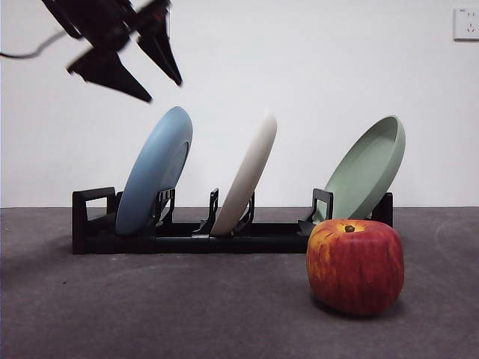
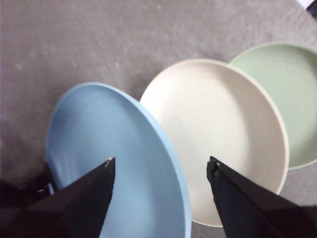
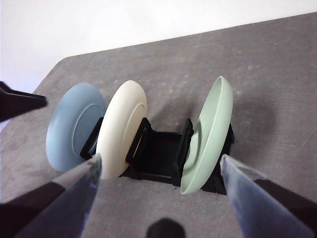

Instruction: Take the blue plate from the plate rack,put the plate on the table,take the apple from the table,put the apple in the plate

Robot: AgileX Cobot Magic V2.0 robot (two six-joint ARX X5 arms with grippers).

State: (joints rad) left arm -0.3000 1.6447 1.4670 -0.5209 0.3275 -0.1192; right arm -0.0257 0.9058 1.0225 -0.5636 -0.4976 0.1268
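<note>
The blue plate (image 1: 153,176) leans upright in the left slot of the black plate rack (image 1: 187,241). My left gripper (image 1: 165,88) hangs open just above the plate's top rim and touches nothing. In the left wrist view its jaws (image 2: 161,163) straddle the blue plate (image 2: 99,144) from above. The red apple (image 1: 355,265) rests on the table (image 1: 150,314) in front of the rack's right end. My right gripper (image 3: 159,158) is open and empty, held back from the rack (image 3: 158,153), and looks at the plates from the front.
A cream-white plate (image 1: 247,176) stands in the middle slot, close beside the blue one. A pale green plate (image 1: 367,168) leans at the rack's right end, behind the apple. The rack's loop handle (image 1: 93,209) sticks out at the left. A white wall stands behind.
</note>
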